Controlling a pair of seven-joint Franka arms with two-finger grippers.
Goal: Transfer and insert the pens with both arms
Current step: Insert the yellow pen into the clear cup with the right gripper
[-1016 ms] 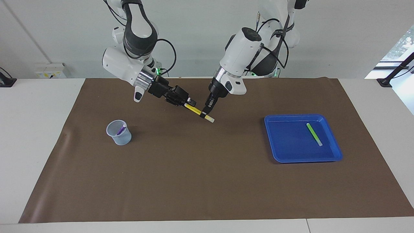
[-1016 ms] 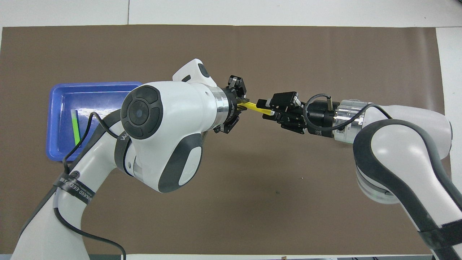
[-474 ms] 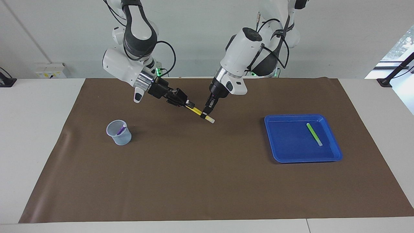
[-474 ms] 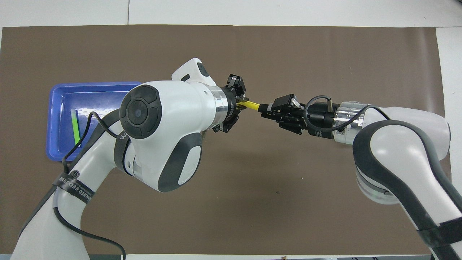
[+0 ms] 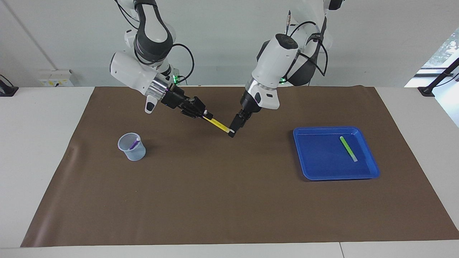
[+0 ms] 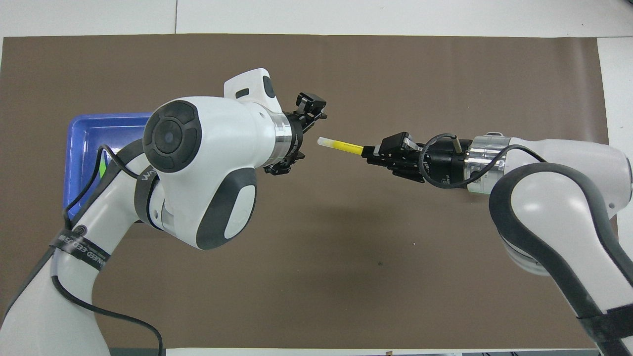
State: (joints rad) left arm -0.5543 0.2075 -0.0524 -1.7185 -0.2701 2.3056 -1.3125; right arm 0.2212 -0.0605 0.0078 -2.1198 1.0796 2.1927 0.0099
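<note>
Now the right gripper (image 6: 370, 151) clamps the slim, translucent-capped yellow pen (image 6: 339, 145).

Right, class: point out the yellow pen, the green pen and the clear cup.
yellow pen (image 6: 341, 145), overhead view, on its yellow barrel.
green pen (image 5: 348, 148), facing view, mid-barrel, lying in the blue tray.
clear cup (image 5: 133, 153), facing view, on its outer wall.

One high camera faces the robots; another looks down over them.
</note>
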